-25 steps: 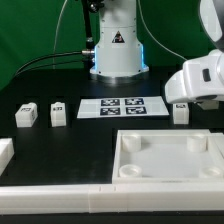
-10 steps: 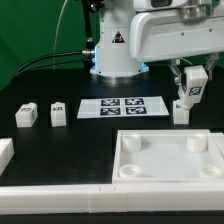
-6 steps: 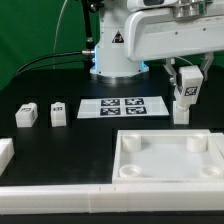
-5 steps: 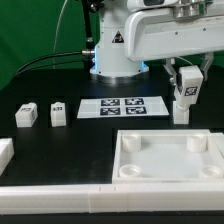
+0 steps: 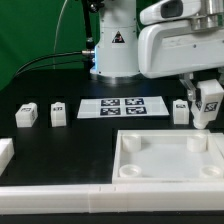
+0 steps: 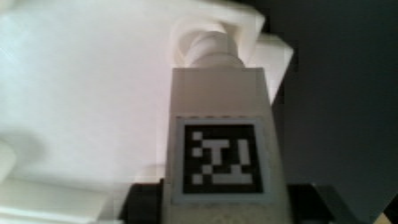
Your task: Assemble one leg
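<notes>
My gripper (image 5: 208, 102) is shut on a leg (image 5: 209, 100), a small white block with a black-and-white marker. It hangs upright just above the far right corner of the big white tray-like piece (image 5: 128, 170). In the wrist view the fingers (image 6: 153, 200) clamp the leg (image 6: 221, 120) on both sides, its peg end points at the white tray-like piece (image 6: 80, 90) beneath. Another leg (image 5: 180, 112) stands on the table just beside the held one. Two more legs (image 5: 26, 114) (image 5: 58, 113) stand at the exterior view's left.
The marker board (image 5: 122, 106) lies mid-table in front of the robot base (image 5: 116, 55). A long white bar (image 5: 60, 200) lies along the near edge. A white piece (image 5: 5, 152) sits at the exterior view's left edge.
My gripper has moved toward the exterior view's right and higher with the leg, from above the table behind the tray-like piece to its far right corner. The other legs have not moved.
</notes>
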Controlling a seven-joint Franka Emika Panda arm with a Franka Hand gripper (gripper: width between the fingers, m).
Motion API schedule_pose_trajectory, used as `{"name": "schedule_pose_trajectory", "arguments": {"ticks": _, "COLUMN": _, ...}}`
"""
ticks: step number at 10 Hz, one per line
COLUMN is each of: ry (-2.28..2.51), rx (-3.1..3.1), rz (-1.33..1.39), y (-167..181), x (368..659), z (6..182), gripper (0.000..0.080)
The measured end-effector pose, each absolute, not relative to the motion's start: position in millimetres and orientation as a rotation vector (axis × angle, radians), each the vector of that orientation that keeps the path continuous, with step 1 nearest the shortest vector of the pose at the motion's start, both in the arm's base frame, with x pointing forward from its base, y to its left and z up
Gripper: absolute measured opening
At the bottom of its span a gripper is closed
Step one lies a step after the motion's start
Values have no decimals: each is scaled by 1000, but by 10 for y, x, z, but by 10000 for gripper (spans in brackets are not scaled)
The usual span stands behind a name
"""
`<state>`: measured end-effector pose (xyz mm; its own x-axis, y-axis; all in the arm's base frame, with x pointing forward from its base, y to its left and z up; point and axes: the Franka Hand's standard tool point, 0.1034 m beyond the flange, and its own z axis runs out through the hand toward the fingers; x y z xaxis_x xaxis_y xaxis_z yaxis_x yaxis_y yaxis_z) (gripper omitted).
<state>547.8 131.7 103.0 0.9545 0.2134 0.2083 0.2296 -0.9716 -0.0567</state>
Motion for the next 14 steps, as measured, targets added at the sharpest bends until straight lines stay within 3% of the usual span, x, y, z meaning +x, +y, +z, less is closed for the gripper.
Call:
{"name": "schedule_pose_trajectory", "arguments": {"ticks": 2, "ry": -362, "rx": -3023, "rz": -285, "y": 1398, "x": 5690, "z": 1098, "gripper": 294}}
{"name": "schedule_pose_trajectory", "arguments": {"ticks": 7, "ry": -383, "rx": -3024, "rz": -280, "y": 1354, "x": 5718, "z": 1088, "gripper": 294}}
{"name": "schedule_pose_trajectory", "arguments": {"ticks": 9, "ry": -393, "rx": -3021, "rz": -276, "y": 1310, "x": 6011, "z": 1156, "gripper": 294}}
{"name": "schedule_pose_trajectory", "arguments": {"ticks": 12, "ry": -442, "rx": -3009, "rz": -345, "y": 1233, "x": 6248, "z": 1134, "gripper": 294}}
{"name": "schedule_pose_trajectory", "arguments": {"ticks": 14, "ry": -477, "rx": -2976, "rz": -599, "y": 1114, "x": 6376, "z": 1145, "gripper": 294}}
